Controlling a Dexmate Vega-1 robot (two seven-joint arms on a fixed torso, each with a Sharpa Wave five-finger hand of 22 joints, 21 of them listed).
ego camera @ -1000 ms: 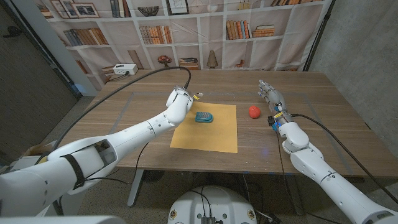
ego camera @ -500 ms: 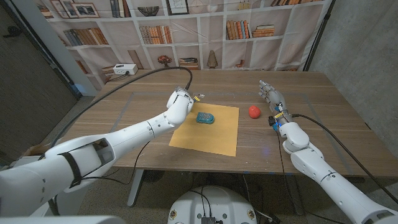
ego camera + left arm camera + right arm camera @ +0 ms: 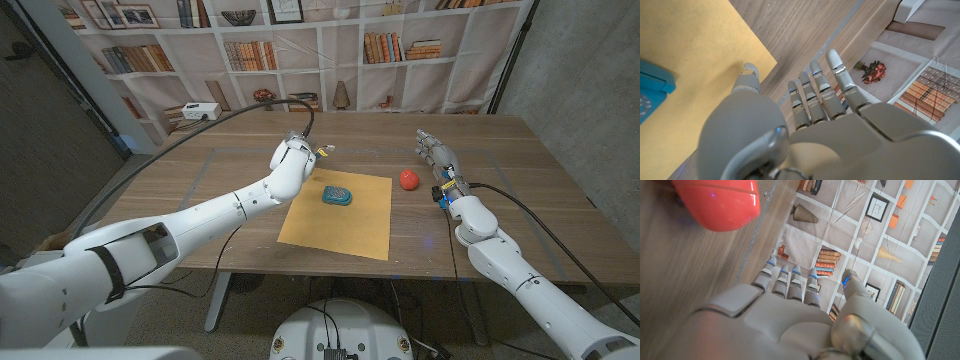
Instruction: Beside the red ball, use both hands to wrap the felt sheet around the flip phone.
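Note:
The orange-yellow felt sheet (image 3: 338, 215) lies spread on the table with the teal flip phone (image 3: 337, 196) on its far half. To its right sits the red ball (image 3: 408, 179), a short gap from the sheet's edge. My left hand (image 3: 295, 157) hovers at the sheet's far left corner. In the left wrist view the fingers (image 3: 812, 95) reach straight out over bare wood, and the thumb tip sits at the edge of the sheet (image 3: 690, 50), beside the phone (image 3: 650, 95). My right hand (image 3: 435, 153) stands just right of the ball (image 3: 715, 202), fingers extended, holding nothing.
A white box (image 3: 200, 111) with a cable stands at the table's back left corner. A bookshelf backdrop hangs behind the wooden table (image 3: 520, 190). Bare wood lies left of the sheet and on the right half.
The sheet with the phone on it has slid and turned slightly to the right, closer to the ball. My left hand has shifted a little right with it. The right hand has stayed still.

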